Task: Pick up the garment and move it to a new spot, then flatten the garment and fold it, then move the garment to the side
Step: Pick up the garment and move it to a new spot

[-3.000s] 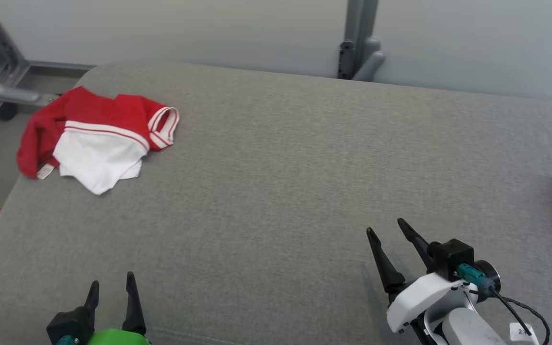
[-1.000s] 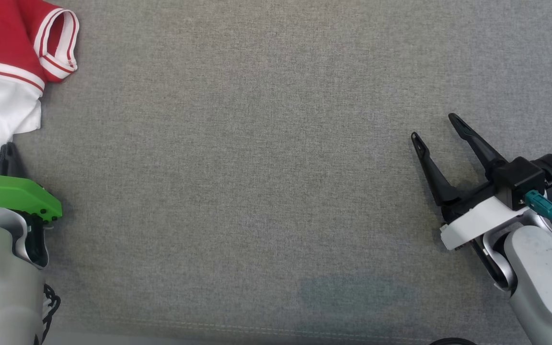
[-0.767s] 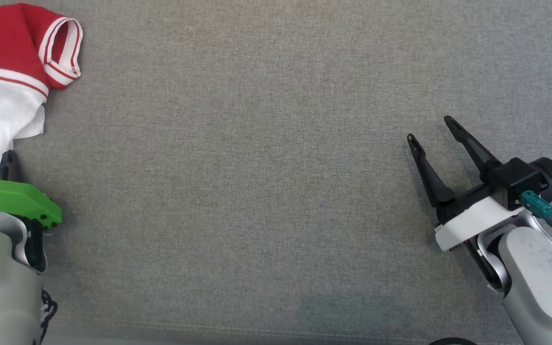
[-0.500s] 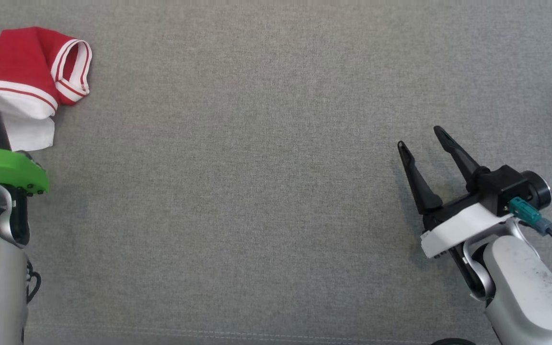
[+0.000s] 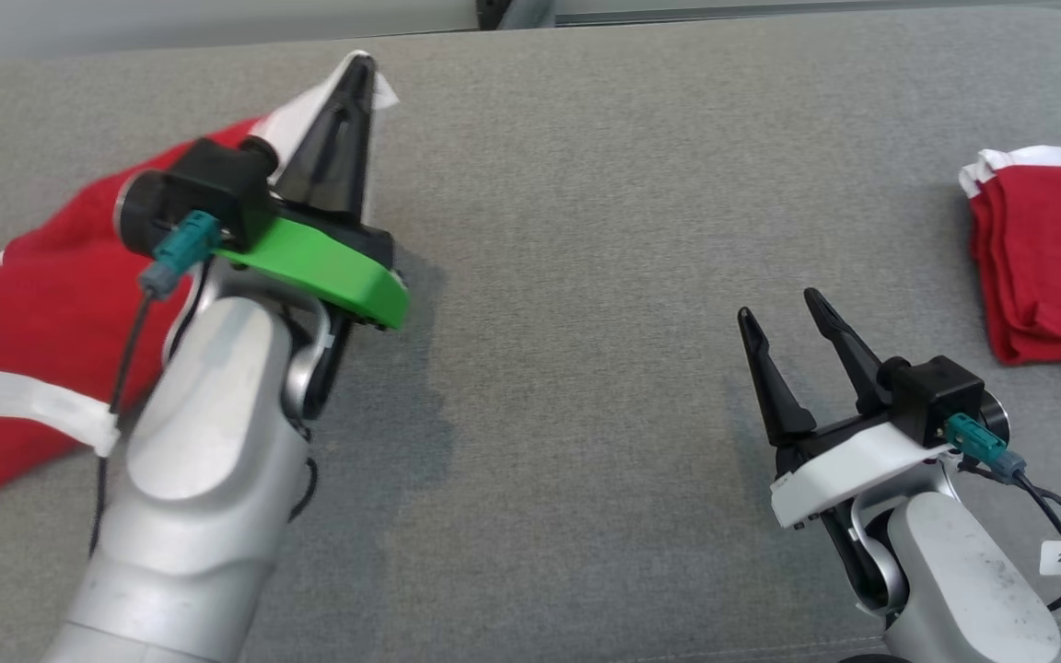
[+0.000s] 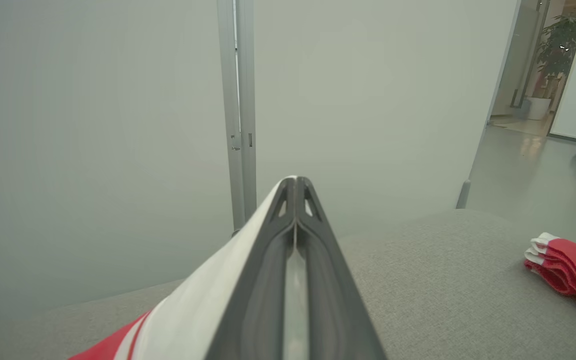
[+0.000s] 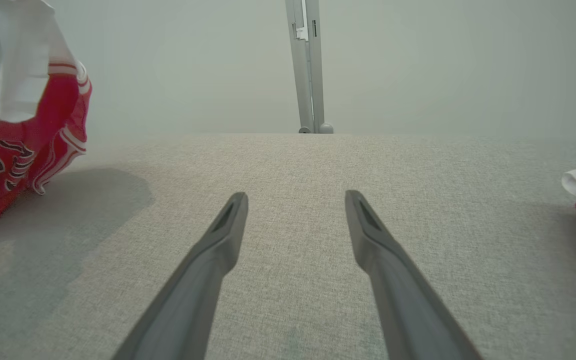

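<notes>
Two states: left gripper [image 5: 362, 64], upper left, fingers pressed together, pinching white edge of shirt [image 5: 24, 304]; right gripper [image 5: 779, 308], lower right, spread over gray cushion [image 5: 586, 230].

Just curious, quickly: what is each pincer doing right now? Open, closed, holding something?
Left pincer: closed, holding the shirt.
Right pincer: open, holding nothing.
</notes>
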`<state>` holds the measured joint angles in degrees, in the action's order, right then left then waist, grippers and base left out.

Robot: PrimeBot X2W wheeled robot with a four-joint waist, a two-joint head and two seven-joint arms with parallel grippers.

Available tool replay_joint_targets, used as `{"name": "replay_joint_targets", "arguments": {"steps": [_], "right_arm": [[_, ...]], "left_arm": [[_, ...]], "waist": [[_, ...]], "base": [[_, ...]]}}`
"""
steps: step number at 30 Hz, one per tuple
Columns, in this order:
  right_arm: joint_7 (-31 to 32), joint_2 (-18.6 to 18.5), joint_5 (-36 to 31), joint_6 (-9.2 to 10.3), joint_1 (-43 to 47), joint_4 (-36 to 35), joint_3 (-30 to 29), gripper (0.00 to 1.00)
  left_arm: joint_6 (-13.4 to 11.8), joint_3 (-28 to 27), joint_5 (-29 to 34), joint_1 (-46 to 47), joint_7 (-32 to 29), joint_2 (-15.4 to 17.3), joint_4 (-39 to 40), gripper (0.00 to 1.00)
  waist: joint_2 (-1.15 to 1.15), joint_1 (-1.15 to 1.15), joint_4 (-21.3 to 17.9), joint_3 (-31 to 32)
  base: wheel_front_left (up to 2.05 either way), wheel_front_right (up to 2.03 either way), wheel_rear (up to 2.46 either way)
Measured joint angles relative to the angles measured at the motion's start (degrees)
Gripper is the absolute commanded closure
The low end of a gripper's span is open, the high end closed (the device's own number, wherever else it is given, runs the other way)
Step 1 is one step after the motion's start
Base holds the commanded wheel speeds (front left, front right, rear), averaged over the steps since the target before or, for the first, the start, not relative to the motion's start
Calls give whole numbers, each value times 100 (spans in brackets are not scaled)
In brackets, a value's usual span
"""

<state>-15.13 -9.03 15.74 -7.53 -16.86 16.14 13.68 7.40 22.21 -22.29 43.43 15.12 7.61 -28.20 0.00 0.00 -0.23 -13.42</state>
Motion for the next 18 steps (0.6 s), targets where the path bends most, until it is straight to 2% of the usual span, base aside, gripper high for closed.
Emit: {"name": "replay_joint_targets", "arguments": {"steps": [7, 13, 14, 15, 18], "right_arm": [[0, 130, 38, 0, 47, 99, -74, 0], [0, 237, 59, 0, 44, 163, -76, 0], [0, 246, 66, 0, 46, 165, -80, 0], [0, 246, 69, 0, 46, 165, -100, 0], [0, 212, 69, 0, 134, 170, -229, 0]], "left_arm": [[1, 1335, -599, -132, 0, -452, 298, 100], [8, 1731, -1061, -112, 0, -486, 252, 100], [8, 1692, -1047, -112, 0, -488, 224, 68], [8, 1604, -1020, -119, 0, -488, 202, 0], [-93, 1185, -858, -283, 1, -491, 142, 0]], "waist": [[0, 0, -603, 117], [0, 0, -1127, 159], [0, 0, -1203, 164], [0, 0, -1270, 168], [0, 0, -1368, 195]], "base": [[0, 0, 0], [0, 0, 0], [0, 0, 0], [0, 0, 0], [0, 0, 0]]}}
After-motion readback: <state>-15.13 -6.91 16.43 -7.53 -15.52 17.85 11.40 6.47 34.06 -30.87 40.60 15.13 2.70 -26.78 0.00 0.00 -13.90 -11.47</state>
